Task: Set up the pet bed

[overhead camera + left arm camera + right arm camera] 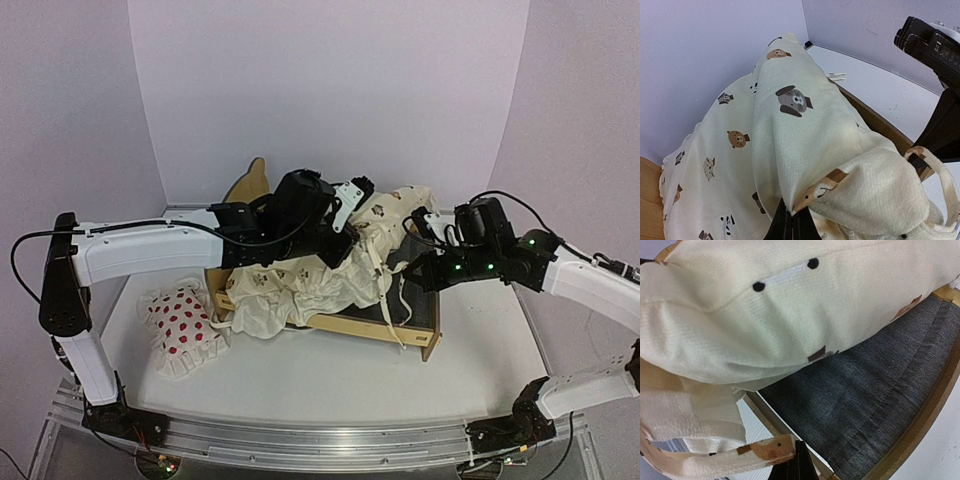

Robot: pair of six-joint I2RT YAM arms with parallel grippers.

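Cream quilt [300, 290] hangs bunched between your arms. The left gripper [792, 225] and right gripper [797, 464] each pinch its edge, apparently lifting it to spread over the pet bed [425, 335], which sits beneath it mid-worktop [330, 385].

A soft cream quilt [790, 150] with little dog, bear and cat faces fills most of the view, all bunched up. At the bottom, the two black fingers of the left gripper [792, 216] are pressed tight together, with a fold of the quilt pinched between them. A brown wooden rail of the pet bed [879, 124] peeks out from under the quilt. Behind it is a flat white table [880, 82]. A black robot arm [940, 60] fills the top right corner.
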